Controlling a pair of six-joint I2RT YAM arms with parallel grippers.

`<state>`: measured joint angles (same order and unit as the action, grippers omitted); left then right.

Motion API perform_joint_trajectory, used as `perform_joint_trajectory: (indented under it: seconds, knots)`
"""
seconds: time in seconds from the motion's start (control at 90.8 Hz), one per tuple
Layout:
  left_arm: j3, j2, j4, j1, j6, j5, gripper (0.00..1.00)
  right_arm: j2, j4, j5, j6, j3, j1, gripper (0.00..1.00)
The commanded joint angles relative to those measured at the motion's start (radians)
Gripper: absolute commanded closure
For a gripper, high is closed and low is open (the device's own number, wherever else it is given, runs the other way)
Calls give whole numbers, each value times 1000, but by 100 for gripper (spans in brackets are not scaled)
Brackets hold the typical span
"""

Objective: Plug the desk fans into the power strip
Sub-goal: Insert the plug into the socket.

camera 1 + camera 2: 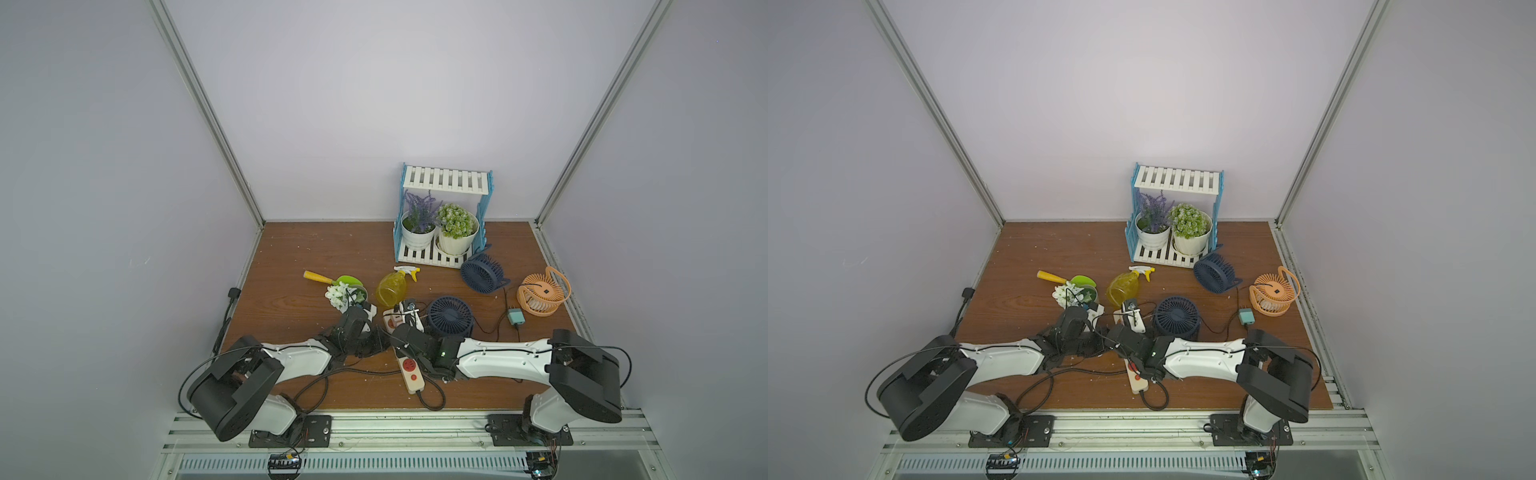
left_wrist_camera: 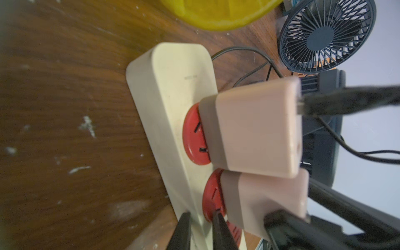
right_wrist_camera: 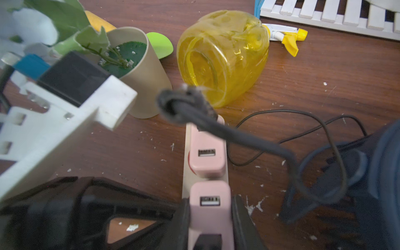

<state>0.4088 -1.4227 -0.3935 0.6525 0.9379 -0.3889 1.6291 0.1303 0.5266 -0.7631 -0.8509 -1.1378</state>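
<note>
While R pincer (image 3: 211, 216) clamps pink adapter (image 3: 208, 192) in power strip (image 2: 173, 86), L pincer (image 2: 201, 216) straddles its edge, grip unclear.

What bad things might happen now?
The right gripper squeezes a pink adapter on the power strip; a crooked push might jam it or shift the strip. The thin black cable loops beside the nearer navy fan; an arm may snag it.
</note>
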Motion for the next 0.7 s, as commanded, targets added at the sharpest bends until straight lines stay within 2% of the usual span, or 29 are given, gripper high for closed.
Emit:
perform_joint_trajectory:
  seconds: [0.0,0.198,0.385,0.561,0.694]
  knots:
    - [-8,-24,32,-14,-20,28,79,196,378,-199,27,57,6,100]
    - [-7,-14,50,-16,-18,42,80,167,347,-237,-22,124,9,100]
    - [-2,-1,84,-16,-30,50,80,224,341,-269,31,72,64,100]
    - [-8,35,108,-16,-36,66,80,199,406,-235,-17,86,-4,100]
    - [-9,30,106,-16,-43,53,80,240,323,-274,35,84,79,100]
